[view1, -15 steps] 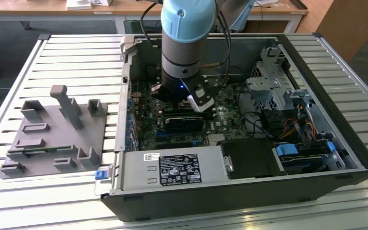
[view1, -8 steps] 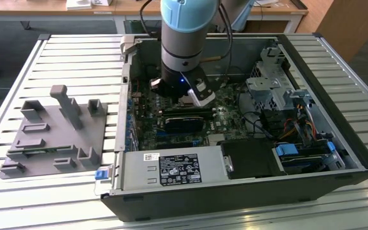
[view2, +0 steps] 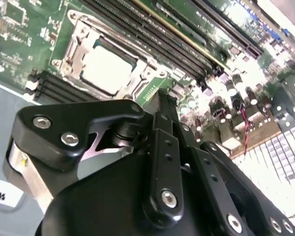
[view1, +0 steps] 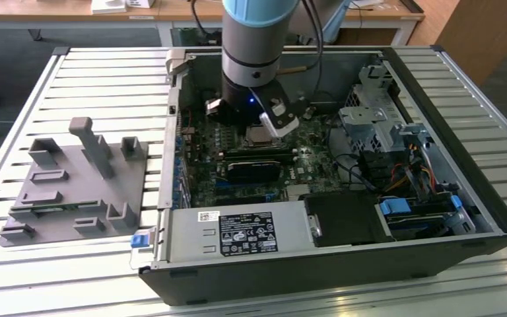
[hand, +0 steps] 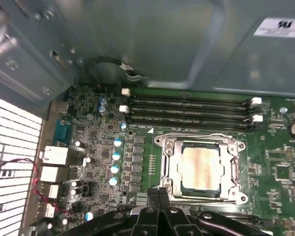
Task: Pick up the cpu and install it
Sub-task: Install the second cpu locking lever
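Note:
The cpu [hand: 201,167] lies flat in the metal socket frame [hand: 162,162] on the green motherboard [hand: 280,172], silver top up. In the second wrist view the cpu [view2: 107,69] sits just beyond my fingertips. In the exterior view the cpu [view1: 258,137] is under the arm's wrist, inside the open computer case [view1: 465,172]. My gripper [hand: 159,192] hovers a little above the board beside the socket, its black fingers [view2: 163,105] pressed together with nothing between them. It does not touch the cpu.
Black memory slots [hand: 187,110] run beside the socket. A grey power supply [view1: 236,232] and a drive cage [view1: 372,125] stand inside the case. A grey fixture plate [view1: 68,191] with posts lies on the slatted table [view1: 103,79] at the exterior view's left.

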